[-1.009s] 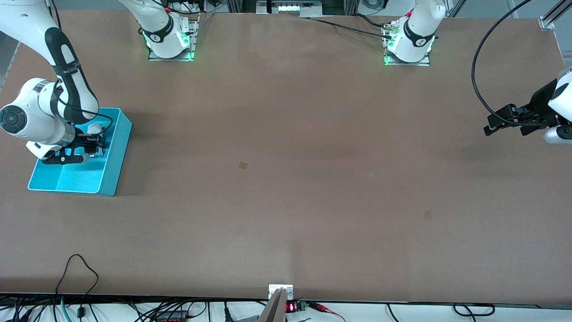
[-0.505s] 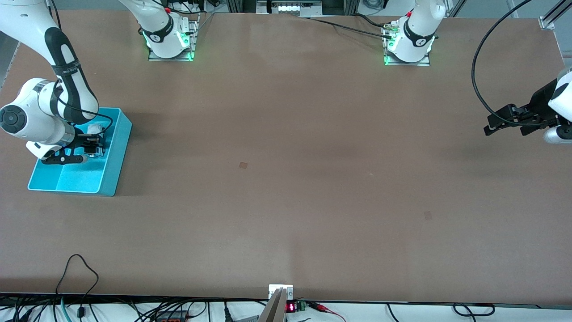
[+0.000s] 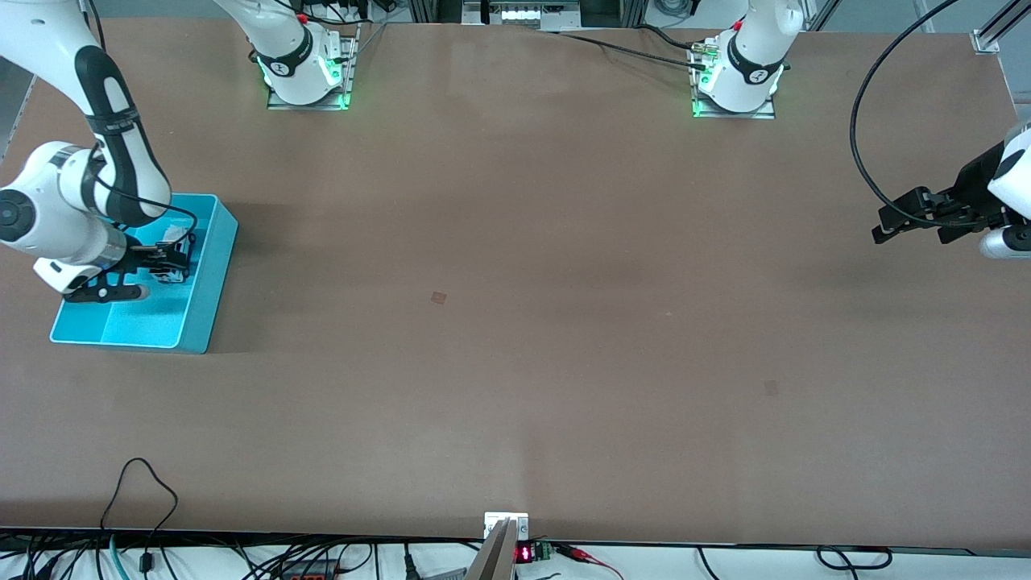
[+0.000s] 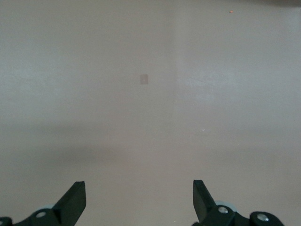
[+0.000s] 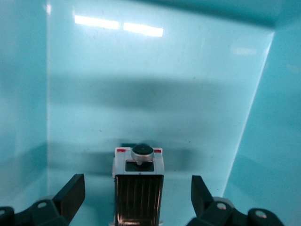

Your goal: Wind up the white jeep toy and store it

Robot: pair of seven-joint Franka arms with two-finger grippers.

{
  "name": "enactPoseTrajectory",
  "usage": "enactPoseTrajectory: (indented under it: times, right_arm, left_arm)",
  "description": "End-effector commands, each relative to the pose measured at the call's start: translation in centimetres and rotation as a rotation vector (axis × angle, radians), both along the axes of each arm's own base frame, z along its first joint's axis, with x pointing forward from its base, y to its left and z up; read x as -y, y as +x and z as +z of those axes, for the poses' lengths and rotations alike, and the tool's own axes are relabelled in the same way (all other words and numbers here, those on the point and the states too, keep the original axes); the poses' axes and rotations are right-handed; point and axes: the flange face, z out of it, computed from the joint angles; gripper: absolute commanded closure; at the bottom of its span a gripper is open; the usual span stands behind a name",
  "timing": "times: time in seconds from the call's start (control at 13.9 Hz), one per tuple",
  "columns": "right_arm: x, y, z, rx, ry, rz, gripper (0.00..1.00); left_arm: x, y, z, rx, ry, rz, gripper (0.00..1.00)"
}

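The white jeep toy (image 5: 139,188), with a black ribbed roof and a spare wheel on its end, sits on the floor of the turquoise bin (image 3: 213,274). My right gripper (image 5: 137,183) is open just above it, one finger on each side and apart from it. In the front view the right gripper (image 3: 165,264) hides most of the toy. My left gripper (image 3: 886,229) is open and empty, waiting over bare table at the left arm's end; it also shows in the left wrist view (image 4: 139,186).
The bin stands at the right arm's end of the table. The brown table (image 3: 515,322) spreads between the arms. Cables (image 3: 137,491) lie along the edge nearest the front camera.
My right arm's wrist has lifted a little and shifted toward the table's end, the gripper staying over the bin. The left arm has not moved.
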Motion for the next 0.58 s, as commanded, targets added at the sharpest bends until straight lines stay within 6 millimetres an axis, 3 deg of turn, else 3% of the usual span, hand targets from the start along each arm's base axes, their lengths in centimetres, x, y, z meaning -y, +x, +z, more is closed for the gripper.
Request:
enactPoseTrajectory:
  times: [0.0,0.29,0.5]
  right_arm:
    - [-1.2,2.6,6.0,-0.009,0.016,0.023,0.00]
    - [-2.4,5.9,13.8,-0.009,0.021,0.032,0.00]
    - [-5.2,7.2,19.8,0.014,0.029,0.075,0.00]
  left_arm:
    - [-0.1,-0.1,0.7,0.000,0.017,-0.012,0.00]
    - [-0.1,-0.2,0.7,-0.004,0.017,-0.012,0.00]
    - [-0.1,-0.2,0.8,-0.002,0.017,-0.012,0.00]
